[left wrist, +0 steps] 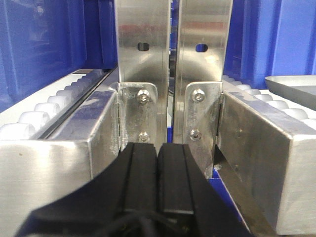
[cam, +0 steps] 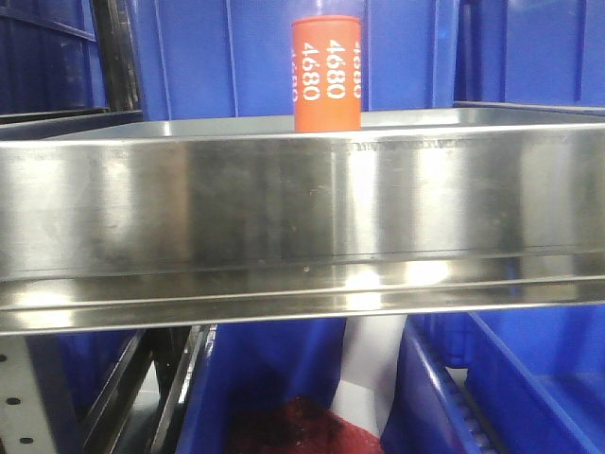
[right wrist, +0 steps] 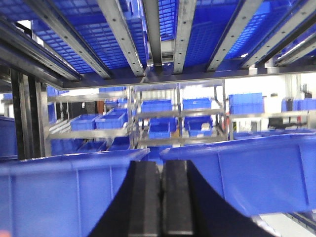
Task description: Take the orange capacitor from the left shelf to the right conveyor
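- Standing upright in the upper middle of the front view, the small orange cylindrical capacitor [cam: 326,74] with white "4680" lettering rests on the wide shiny stainless-steel shelf [cam: 189,218], just behind its tall reflective front lip.
- Tall blue plastic bins [cam: 198,57] fill the background behind the capacitor, and a perforated grey rack frame [cam: 17,407] shows in the lower left corner under the shelf.
- At the bottom centre of the left wrist view, the black left gripper [left wrist: 158,150] has its two fingers pressed flat against each other, holding nothing.
- Just above it in that view stand two upright bright metal plates [left wrist: 143,49]. White rollers [left wrist: 39,116] run along the left side and a shallow silver tray [left wrist: 296,86] sits at the right edge.
- At the bottom centre of the right wrist view, the black right gripper [right wrist: 161,170] is likewise closed finger to finger and empty.
- Two large blue tubs [right wrist: 59,192] lie beyond it, with distant racks [right wrist: 163,116] of blue bins in the middle of the frame.
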Controlling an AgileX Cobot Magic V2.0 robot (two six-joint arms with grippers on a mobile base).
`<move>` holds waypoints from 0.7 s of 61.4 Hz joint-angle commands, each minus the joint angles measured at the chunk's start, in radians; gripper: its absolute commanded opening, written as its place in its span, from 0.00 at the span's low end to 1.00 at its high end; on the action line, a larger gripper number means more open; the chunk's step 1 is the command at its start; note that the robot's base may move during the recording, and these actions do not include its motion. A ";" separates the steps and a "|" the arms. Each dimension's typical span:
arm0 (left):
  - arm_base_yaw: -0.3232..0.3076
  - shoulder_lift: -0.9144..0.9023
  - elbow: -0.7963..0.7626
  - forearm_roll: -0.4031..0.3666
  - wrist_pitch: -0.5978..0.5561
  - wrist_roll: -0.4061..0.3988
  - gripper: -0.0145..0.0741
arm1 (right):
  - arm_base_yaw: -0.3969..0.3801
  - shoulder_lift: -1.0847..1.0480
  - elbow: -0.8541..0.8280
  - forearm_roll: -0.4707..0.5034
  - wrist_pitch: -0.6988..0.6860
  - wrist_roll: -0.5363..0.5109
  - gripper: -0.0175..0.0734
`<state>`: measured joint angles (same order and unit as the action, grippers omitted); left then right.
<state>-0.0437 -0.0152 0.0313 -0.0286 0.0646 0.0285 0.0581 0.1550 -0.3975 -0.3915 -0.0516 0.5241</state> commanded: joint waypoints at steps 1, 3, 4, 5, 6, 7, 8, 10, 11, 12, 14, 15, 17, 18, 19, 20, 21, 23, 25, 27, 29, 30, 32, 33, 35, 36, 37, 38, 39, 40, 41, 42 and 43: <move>-0.005 -0.010 0.026 -0.006 -0.090 -0.004 0.02 | 0.046 0.144 -0.130 -0.054 -0.038 0.042 0.24; -0.005 -0.010 0.026 -0.006 -0.090 -0.004 0.02 | 0.076 0.200 -0.164 -0.054 -0.037 0.042 0.24; -0.005 -0.010 0.026 -0.006 -0.090 -0.004 0.02 | 0.089 0.224 -0.176 -0.054 -0.037 0.042 0.24; -0.005 -0.010 0.026 -0.006 -0.090 -0.004 0.02 | 0.109 0.257 -0.193 -0.054 -0.037 0.042 0.25; -0.005 -0.010 0.026 -0.006 -0.090 -0.004 0.02 | 0.123 0.279 -0.205 -0.054 -0.037 0.042 0.25; -0.005 -0.010 0.026 -0.006 -0.090 -0.004 0.02 | 0.138 0.313 -0.215 -0.054 -0.037 0.042 0.25; -0.005 -0.010 0.026 -0.006 -0.090 -0.004 0.02 | 0.154 0.334 -0.230 -0.054 -0.037 0.042 0.26; -0.005 -0.010 0.026 -0.006 -0.090 -0.004 0.02 | 0.195 0.386 -0.254 -0.054 -0.037 0.042 0.29; -0.005 -0.010 0.026 -0.006 -0.090 -0.004 0.02 | 0.219 0.406 -0.262 -0.054 -0.037 0.042 0.31; -0.005 -0.010 0.026 -0.006 -0.090 -0.004 0.02 | 0.236 0.425 -0.271 -0.054 -0.037 0.042 0.35; -0.005 -0.010 0.026 -0.006 -0.090 -0.004 0.02 | 0.278 0.472 -0.291 -0.054 -0.036 0.042 0.42; -0.005 -0.010 0.026 -0.006 -0.090 -0.004 0.02 | 0.295 0.490 -0.298 -0.054 -0.035 0.042 0.45; -0.005 -0.010 0.026 -0.006 -0.090 -0.004 0.02 | 0.328 0.524 -0.313 -0.054 -0.031 0.042 0.52; -0.005 -0.010 0.026 -0.006 -0.090 -0.004 0.02 | 0.351 0.549 -0.324 -0.054 -0.029 0.042 0.58; -0.005 -0.010 0.026 -0.006 -0.090 -0.004 0.02 | 0.367 0.566 -0.331 -0.054 -0.028 0.042 0.61; -0.005 -0.010 0.026 -0.006 -0.090 -0.004 0.02 | 0.382 0.590 -0.336 -0.054 -0.027 0.042 0.65; -0.005 -0.010 0.026 -0.006 -0.090 -0.004 0.02 | 0.396 0.605 -0.345 -0.054 -0.027 0.042 0.69; -0.005 -0.010 0.026 -0.006 -0.090 -0.004 0.02 | 0.429 0.635 -0.355 -0.054 -0.029 0.042 0.78; -0.005 -0.010 0.026 -0.006 -0.090 -0.004 0.02 | 0.459 0.673 -0.365 -0.054 -0.030 0.042 0.86; -0.005 -0.010 0.026 -0.006 -0.090 -0.004 0.02 | 0.485 0.714 -0.373 -0.054 -0.038 0.042 0.90; -0.005 -0.010 0.026 -0.006 -0.090 -0.004 0.02 | 0.505 0.744 -0.379 -0.054 -0.049 0.042 0.89; -0.005 -0.010 0.026 -0.006 -0.090 -0.004 0.02 | 0.518 0.766 -0.382 -0.054 -0.055 0.042 0.88; -0.005 -0.010 0.026 -0.006 -0.090 -0.004 0.02 | 0.535 0.795 -0.388 -0.054 -0.065 0.042 0.88; -0.005 -0.010 0.026 -0.006 -0.090 -0.004 0.02 | 0.543 0.816 -0.390 -0.054 -0.069 0.042 0.88; -0.005 -0.010 0.026 -0.006 -0.090 -0.004 0.02 | 0.560 0.849 -0.395 -0.054 -0.080 0.042 0.88; -0.005 -0.010 0.026 -0.006 -0.090 -0.004 0.02 | 0.565 0.861 -0.398 -0.054 -0.084 0.042 0.88; -0.005 -0.010 0.026 -0.006 -0.090 -0.004 0.02 | 0.573 0.878 -0.401 -0.054 -0.086 0.042 0.88; -0.005 -0.010 0.026 -0.006 -0.090 -0.004 0.02 | 0.577 0.890 -0.403 -0.054 -0.086 0.042 0.88; -0.005 -0.010 0.026 -0.006 -0.090 -0.004 0.02 | 0.582 0.901 -0.403 -0.054 -0.091 0.042 0.88; -0.005 -0.010 0.026 -0.006 -0.090 -0.004 0.02 | 0.584 0.912 -0.403 -0.054 -0.096 0.042 0.88; -0.005 -0.010 0.026 -0.006 -0.090 -0.004 0.02 | 0.585 0.927 -0.403 -0.054 -0.102 0.042 0.88; -0.005 -0.010 0.026 -0.006 -0.090 -0.004 0.02 | 0.585 0.937 -0.403 -0.054 -0.105 0.042 0.88; -0.005 -0.010 0.026 -0.006 -0.090 -0.004 0.02 | 0.585 0.947 -0.403 -0.053 -0.107 0.044 0.88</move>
<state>-0.0437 -0.0152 0.0313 -0.0286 0.0646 0.0285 0.6341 1.0698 -0.7585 -0.4343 -0.0611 0.5668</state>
